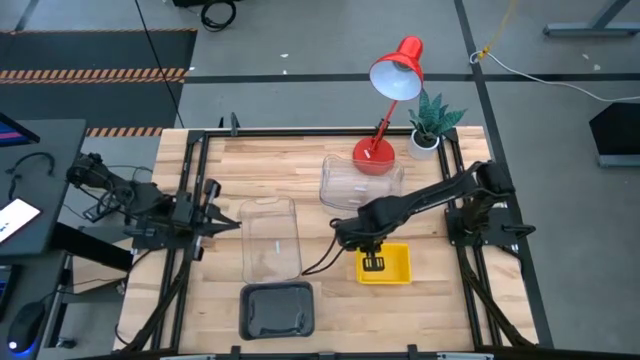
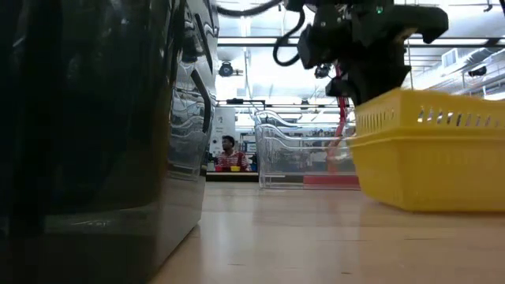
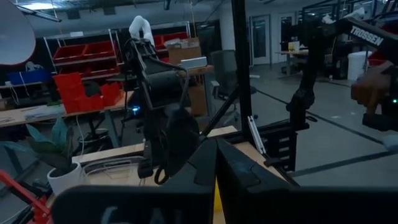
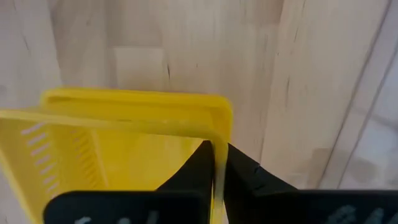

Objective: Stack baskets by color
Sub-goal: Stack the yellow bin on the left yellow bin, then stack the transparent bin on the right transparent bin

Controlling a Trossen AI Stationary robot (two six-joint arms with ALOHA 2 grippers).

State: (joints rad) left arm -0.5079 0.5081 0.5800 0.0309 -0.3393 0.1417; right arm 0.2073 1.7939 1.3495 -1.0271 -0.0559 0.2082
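A yellow basket [image 1: 392, 266] sits right of the table's middle, under my right gripper [image 1: 372, 262], which points down and is shut on its wall. One clear basket [image 1: 272, 238] lies left of centre, and another [image 1: 360, 182] lies at the back by the lamp. A dark grey basket [image 1: 277, 308] rests at the near edge and fills the left of the low view [image 2: 95, 118]. My left gripper [image 3: 216, 171] is shut and empty. It is drawn back at the table's left edge [image 1: 222, 222]. My right gripper pinches the yellow basket's back wall close to a corner. One finger [image 4: 199, 163] is inside the basket and the other [image 4: 241, 167] is outside. The fingers come from above and point down. The basket is upright with its bottom down at the tabletop [image 2: 426, 207].
A red desk lamp [image 1: 385, 110] and a small potted plant [image 1: 430, 125] stand at the back right. Black frame rails [image 1: 190, 200] run along both sides of the table. Bare wood lies between the grey and yellow baskets. A person [image 2: 229, 154] sits far behind the table.
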